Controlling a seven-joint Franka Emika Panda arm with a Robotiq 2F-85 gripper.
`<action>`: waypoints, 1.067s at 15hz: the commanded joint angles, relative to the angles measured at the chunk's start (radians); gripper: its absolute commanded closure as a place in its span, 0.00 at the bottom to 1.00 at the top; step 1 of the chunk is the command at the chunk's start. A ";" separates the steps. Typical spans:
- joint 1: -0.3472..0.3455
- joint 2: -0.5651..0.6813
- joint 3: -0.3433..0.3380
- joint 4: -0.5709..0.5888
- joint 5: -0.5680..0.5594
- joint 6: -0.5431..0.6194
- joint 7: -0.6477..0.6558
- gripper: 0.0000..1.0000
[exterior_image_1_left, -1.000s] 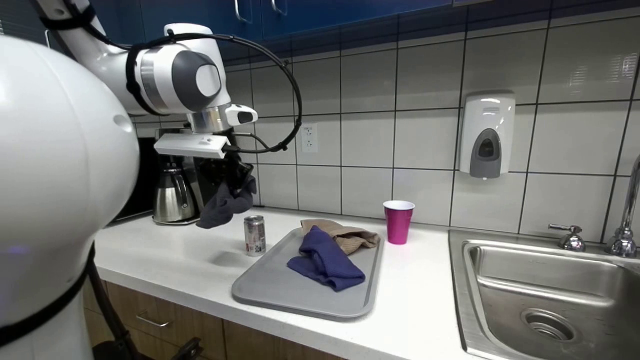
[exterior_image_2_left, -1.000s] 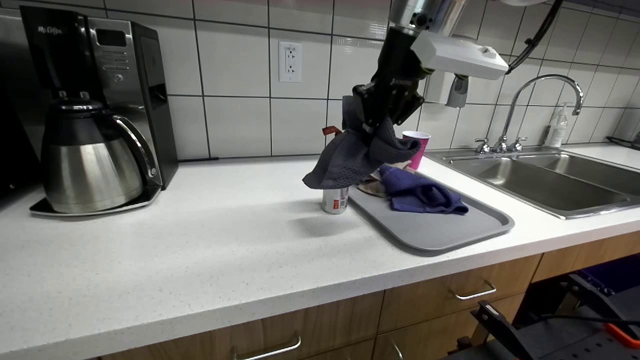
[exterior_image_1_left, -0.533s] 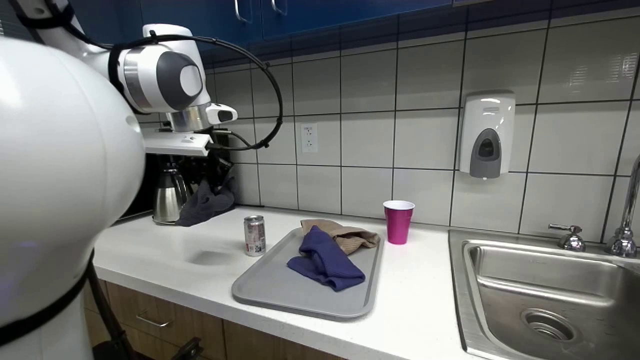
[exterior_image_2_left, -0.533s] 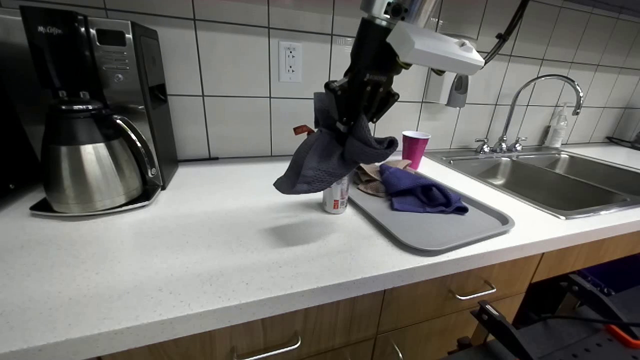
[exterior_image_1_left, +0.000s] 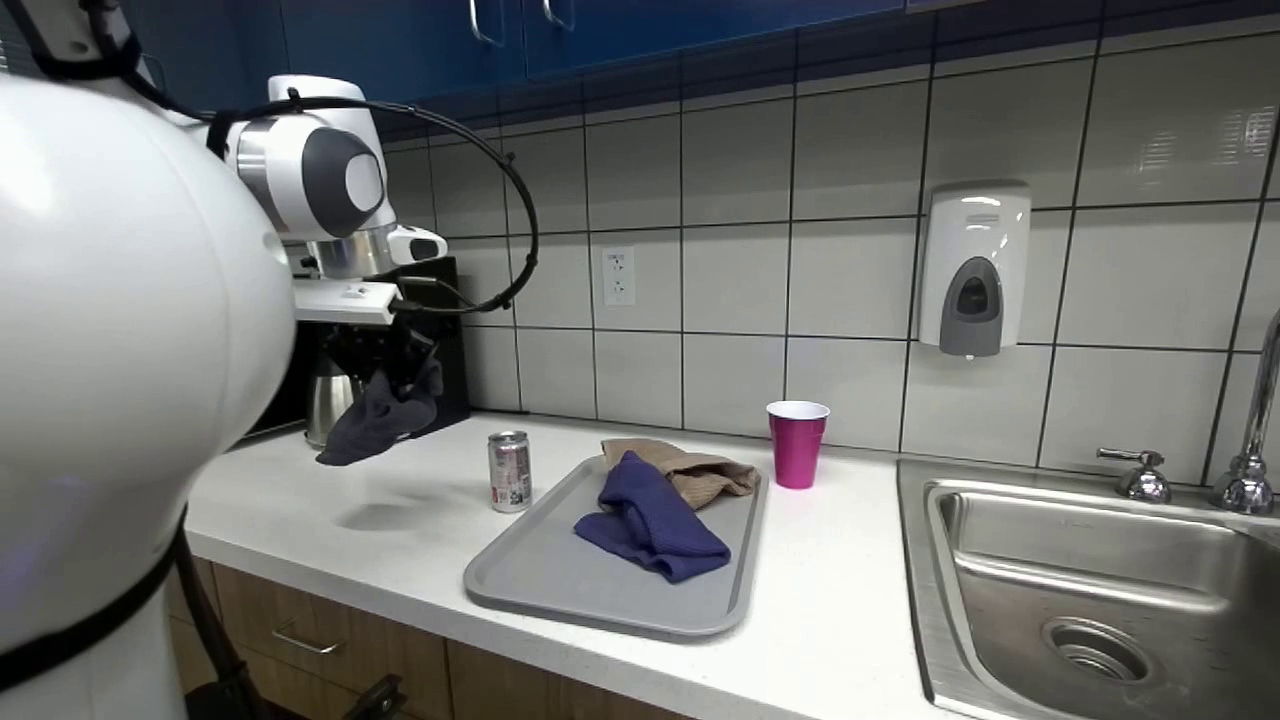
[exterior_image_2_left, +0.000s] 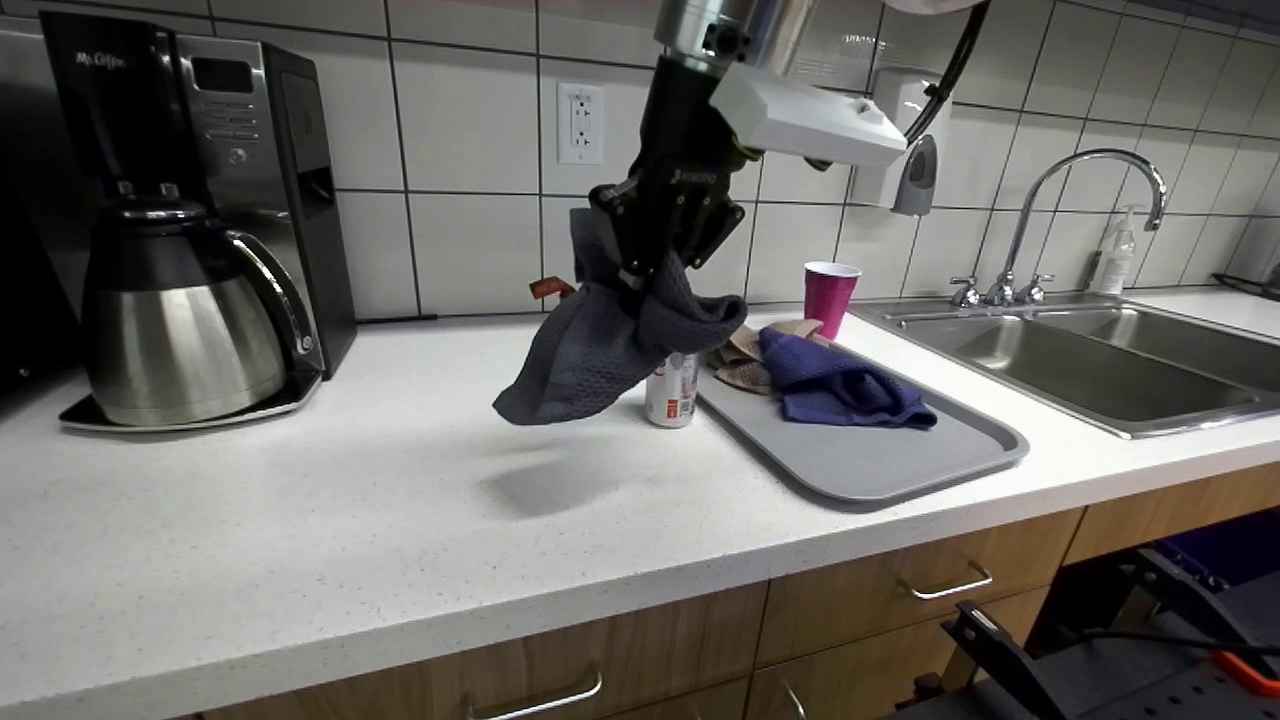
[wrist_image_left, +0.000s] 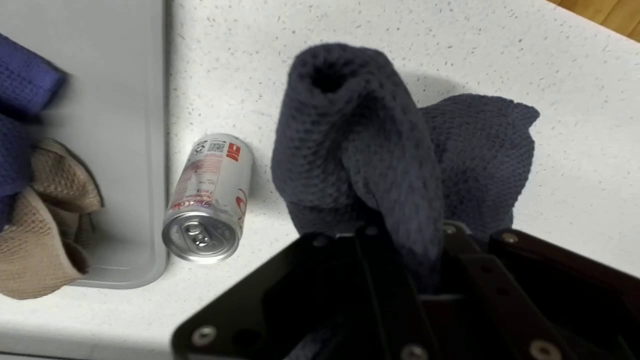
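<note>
My gripper (exterior_image_2_left: 645, 270) is shut on a dark grey cloth (exterior_image_2_left: 590, 350) and holds it above the white counter, its shadow below. The cloth hangs bunched; a red tag sticks out in an exterior view. In the wrist view the cloth (wrist_image_left: 345, 150) is pinched between the fingers (wrist_image_left: 410, 240), hiding the fingertips in part. A small silver can (wrist_image_left: 210, 190) stands beside the cloth; it shows in both exterior views (exterior_image_1_left: 510, 472) (exterior_image_2_left: 670, 395). A grey tray (exterior_image_1_left: 540, 575) is beyond the can, bearing a purple-blue cloth (exterior_image_1_left: 655, 530) and a tan cloth (exterior_image_1_left: 700, 475).
A magenta cup (exterior_image_1_left: 797, 450) stands behind the tray near the tiled wall. A sink (exterior_image_1_left: 1090, 590) with a faucet is at one end of the counter. A coffee maker (exterior_image_2_left: 250, 200) with a steel carafe (exterior_image_2_left: 190, 330) is at the other. Blue cabinets (exterior_image_1_left: 650, 30) hang above.
My gripper has carried the grey cloth away from the tray, toward the coffee maker side and the counter's front, ending slightly lower. The can, tray and other cloths have not moved.
</note>
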 joint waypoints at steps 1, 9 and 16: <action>0.003 0.067 0.026 0.063 -0.045 -0.020 0.040 0.96; 0.013 0.204 0.029 0.145 -0.098 -0.020 0.039 0.96; 0.013 0.307 0.009 0.177 -0.105 -0.008 0.008 0.96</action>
